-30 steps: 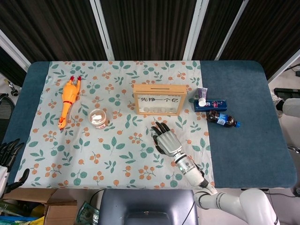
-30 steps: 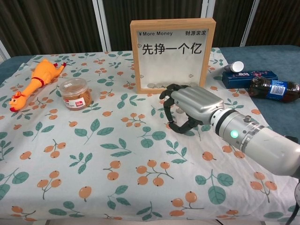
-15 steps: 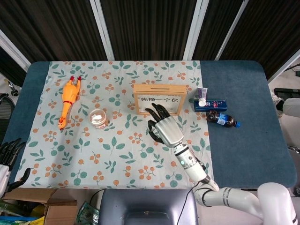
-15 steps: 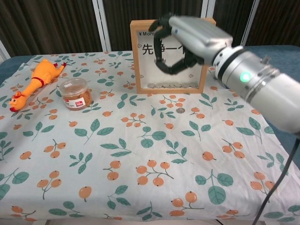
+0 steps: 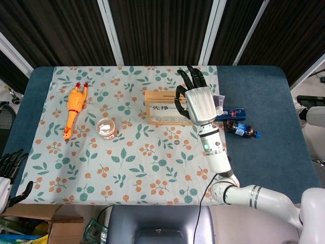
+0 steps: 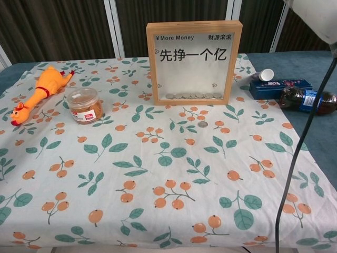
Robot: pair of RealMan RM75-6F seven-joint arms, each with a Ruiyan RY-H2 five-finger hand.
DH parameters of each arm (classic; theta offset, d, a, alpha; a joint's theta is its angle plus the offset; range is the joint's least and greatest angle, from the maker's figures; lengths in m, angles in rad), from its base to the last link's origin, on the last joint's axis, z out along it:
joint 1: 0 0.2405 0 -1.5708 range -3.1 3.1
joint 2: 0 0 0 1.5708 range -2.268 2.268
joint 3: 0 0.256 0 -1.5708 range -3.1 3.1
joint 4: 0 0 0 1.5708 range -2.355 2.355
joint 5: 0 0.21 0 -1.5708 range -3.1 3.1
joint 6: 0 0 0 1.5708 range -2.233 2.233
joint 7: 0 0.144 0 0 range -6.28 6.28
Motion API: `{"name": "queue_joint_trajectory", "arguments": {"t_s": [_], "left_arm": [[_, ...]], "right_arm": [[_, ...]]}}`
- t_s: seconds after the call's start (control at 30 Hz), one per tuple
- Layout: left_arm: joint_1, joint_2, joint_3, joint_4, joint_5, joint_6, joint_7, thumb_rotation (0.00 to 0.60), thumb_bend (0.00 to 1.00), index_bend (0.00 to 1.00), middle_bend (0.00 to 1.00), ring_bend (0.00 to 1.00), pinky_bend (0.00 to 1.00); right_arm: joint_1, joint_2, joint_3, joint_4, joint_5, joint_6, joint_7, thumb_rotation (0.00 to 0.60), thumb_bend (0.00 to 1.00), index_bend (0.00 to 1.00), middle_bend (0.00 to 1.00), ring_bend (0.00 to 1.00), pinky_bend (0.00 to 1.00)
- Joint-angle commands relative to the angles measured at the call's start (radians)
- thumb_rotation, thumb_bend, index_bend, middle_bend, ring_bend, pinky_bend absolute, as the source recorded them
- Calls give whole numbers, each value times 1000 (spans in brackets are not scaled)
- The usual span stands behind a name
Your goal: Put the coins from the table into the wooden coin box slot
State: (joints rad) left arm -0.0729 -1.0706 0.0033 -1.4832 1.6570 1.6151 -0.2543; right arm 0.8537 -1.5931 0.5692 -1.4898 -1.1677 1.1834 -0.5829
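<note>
left hand: I have it parked at the near left edge of the desk, fingers apart, holding nothing
coin: one lies loose on the flowered cloth, a little in front of the box, untouched
right hand: raised over the right end of the box, fingers pointing away from me; whether it pinches a coin I cannot tell, the fingertips are too small to read and the chest view misses the hand
risk: if a coin is in there and I let go off the slot, I judge it would bounce off the top rail and roll away behind; the arm's cable hangs at the near edge of the desk, well clear of the bottle
jar: lid on, brownish snacks inside
coin box: upright, a row of coins already along the bottom behind the pane
</note>
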Motion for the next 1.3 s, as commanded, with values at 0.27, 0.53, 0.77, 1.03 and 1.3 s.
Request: {"name": "queue_joint_trajectory", "arguments": {"t_s": [0.27,0.53,0.77,1.03,1.3], "left_arm": [[-6,-12,-4,20,6,5,-6,600,428,0,0,0,0],[-7,-9,-6,22,-4,-1,-16,600,427,0,0,0,0],[-6,-8,-5,24,-2,3,-19,600,428,0,0,0,0],[-7,-10,-2,23,2,2,-14,600,427,0,0,0,0],[-9,-10,0,23,5,0,-18,600,428,0,0,0,0]], "right_arm": [[115,19,9,123,227,-136,-188,600,572,742,276,24,220],[213,14,-21,206,406,-172,-345,600,572,747,276,24,216],[241,19,-58,204,460,-170,-349,600,572,748,276,24,216],[255,43,-109,204,505,-182,-362,600,572,745,276,24,216],[272,48,-136,211,557,-193,-349,600,572,737,276,24,216]]}}
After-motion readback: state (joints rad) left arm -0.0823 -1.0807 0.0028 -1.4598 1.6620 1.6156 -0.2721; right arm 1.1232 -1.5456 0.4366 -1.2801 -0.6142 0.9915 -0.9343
